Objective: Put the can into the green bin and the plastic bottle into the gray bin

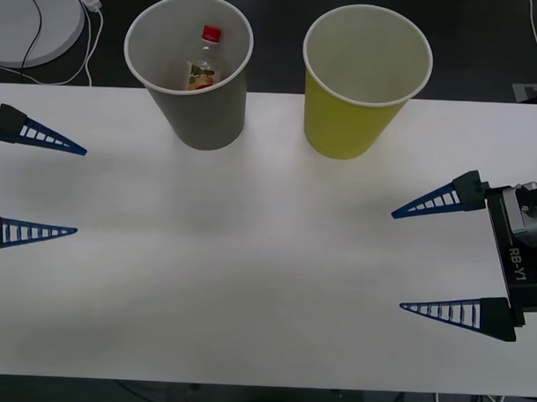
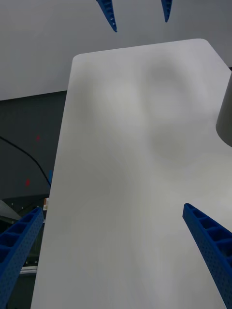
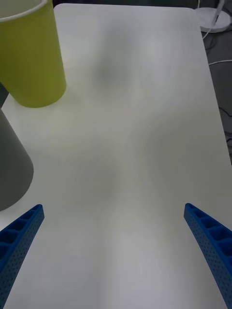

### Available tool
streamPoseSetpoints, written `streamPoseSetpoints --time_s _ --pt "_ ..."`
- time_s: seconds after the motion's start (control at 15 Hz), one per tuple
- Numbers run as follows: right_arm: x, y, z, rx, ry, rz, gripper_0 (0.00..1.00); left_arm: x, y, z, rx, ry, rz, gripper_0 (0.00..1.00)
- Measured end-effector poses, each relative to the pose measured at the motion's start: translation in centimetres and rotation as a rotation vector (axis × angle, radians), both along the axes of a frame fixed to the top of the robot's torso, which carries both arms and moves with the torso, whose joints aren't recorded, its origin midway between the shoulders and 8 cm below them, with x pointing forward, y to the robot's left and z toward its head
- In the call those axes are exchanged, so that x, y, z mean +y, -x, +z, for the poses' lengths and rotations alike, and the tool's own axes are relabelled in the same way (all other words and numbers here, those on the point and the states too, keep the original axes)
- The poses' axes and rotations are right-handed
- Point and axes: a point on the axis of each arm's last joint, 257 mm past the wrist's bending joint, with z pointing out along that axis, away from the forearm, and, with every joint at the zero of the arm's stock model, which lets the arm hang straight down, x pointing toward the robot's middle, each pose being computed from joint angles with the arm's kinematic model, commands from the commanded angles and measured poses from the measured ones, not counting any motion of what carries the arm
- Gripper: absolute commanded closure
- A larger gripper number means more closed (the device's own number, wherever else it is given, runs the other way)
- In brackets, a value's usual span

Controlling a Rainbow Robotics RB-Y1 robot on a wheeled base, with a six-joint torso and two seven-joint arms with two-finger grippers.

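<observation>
White tabletop [image 1: 248, 280] fills the scene, with dark floor beyond its far edge and a round white disc-shaped object [image 1: 32, 21] with a cable lying on that floor at the far left.

Two large cup-shaped bins stand upright near the far edge of the tabletop, side by side but apart. The gray bin [image 1: 198, 84] is on the left, the green bin [image 1: 361, 89] on the right. The plastic bottle [image 1: 203, 65] lies inside the gray bin, leaning against its inner wall with the red cap uppermost. The inside of the green bin looks pale and bare. No can is to be seen on the tabletop.

At the left edge of the tabletop, the left gripper [image 1: 80, 191] hovers with its two blue ribbed fingers [image 1: 50, 139] spread wide, released, holding nothing and touching nothing. The gray bin stands beyond and just to the inner side of its farther finger, well apart from the tips.

At the right edge, the right gripper [image 1: 397, 258] is likewise spread wide and released, its fingers [image 1: 436, 202] empty and clear of the surface. The green bin stands beyond its farther finger, well apart from the tip. Bare tabletop lies between each pair of fingers, and the two grippers point toward each other across it.
</observation>
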Motion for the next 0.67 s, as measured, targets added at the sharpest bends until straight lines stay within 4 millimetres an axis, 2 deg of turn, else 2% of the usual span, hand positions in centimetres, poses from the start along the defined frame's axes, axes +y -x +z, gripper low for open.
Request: streamPoseSetpoints --time_s 0.27,0.67 --pt "0.0 0.0 0.0 0.000 0.000 0.000 0.00 -0.4 1.0 -0.4 0.010 0.013 -0.018 0.00" --pt "0.0 0.0 0.0 0.000 0.000 0.000 0.00 -0.4 1.4 -0.7 0.021 0.021 -0.020 0.00"
